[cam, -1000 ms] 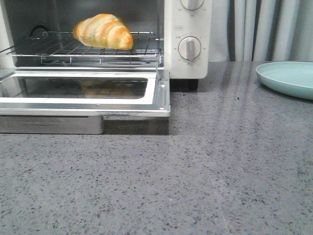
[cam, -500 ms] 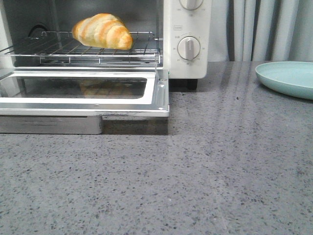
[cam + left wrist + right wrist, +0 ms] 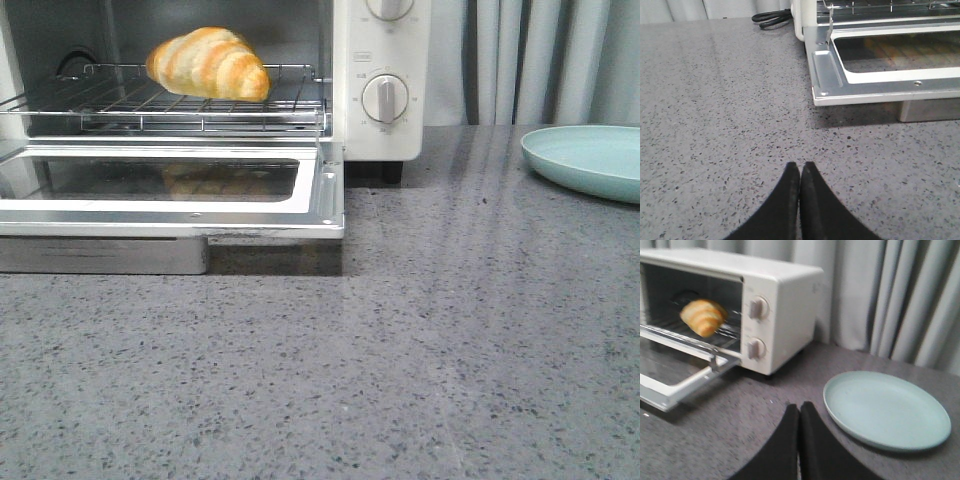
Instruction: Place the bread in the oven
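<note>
Both jaws are pressed together, left gripper (image 3: 800, 172) and right gripper (image 3: 799, 415) empty. Glossy, striped golden bread (image 3: 209, 63) sits on the wire rack (image 3: 150, 105) inside the oven (image 3: 375, 80), door (image 3: 170, 190) dropped flat. A pale green plate (image 3: 590, 160) lies well apart.

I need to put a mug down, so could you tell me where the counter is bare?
The grey speckled counter is bare in front of the cream-white toaster oven's open glass door and between the oven and the pale green round plate. It is taken up by the oven and the plate.
</note>
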`<state>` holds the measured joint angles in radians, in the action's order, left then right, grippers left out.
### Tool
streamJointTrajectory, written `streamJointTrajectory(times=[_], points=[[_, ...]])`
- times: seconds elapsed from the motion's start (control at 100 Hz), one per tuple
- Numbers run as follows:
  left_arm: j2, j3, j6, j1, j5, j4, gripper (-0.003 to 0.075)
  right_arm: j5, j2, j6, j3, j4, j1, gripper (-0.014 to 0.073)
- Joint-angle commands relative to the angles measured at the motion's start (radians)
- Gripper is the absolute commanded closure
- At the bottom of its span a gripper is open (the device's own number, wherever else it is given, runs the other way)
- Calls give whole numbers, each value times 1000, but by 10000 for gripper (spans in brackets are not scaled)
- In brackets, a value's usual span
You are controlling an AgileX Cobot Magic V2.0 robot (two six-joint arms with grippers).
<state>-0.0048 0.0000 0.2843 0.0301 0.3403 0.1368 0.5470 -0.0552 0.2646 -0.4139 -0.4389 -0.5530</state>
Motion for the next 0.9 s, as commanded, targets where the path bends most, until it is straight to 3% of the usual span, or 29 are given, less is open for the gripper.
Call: streamJointTrajectory(times=[0.0,0.09,0.16,0.24,0.28,0.33,0.48,0.89], points=[[-29,24,-12,-4,-52,2,741,-147,-12,-11,58,20,116,655],[-29,24,-12,-4,-52,2,741,-368,-12,-68,191,152,266,655],[-29,24,-12,-4,-52,2,741,-536,-12,-205,306,314,359,655],[-29,24,-12,-4,-52,2,741,-651,-12,-265,408,355,418,660],[-29,24,-12,-4,-52,2,741,-639,-12,-265,439,355,430,669],[-29,24,-12,-4,-52,2,741,-493,-12,-265,434,355,435,670],[-29,24,-12,-4,-52,2,741,-259,44,-265,436,355,435,670],[-29,24,-12,-4,-54,4,741,-245,85,-265,436,344,437,670]])
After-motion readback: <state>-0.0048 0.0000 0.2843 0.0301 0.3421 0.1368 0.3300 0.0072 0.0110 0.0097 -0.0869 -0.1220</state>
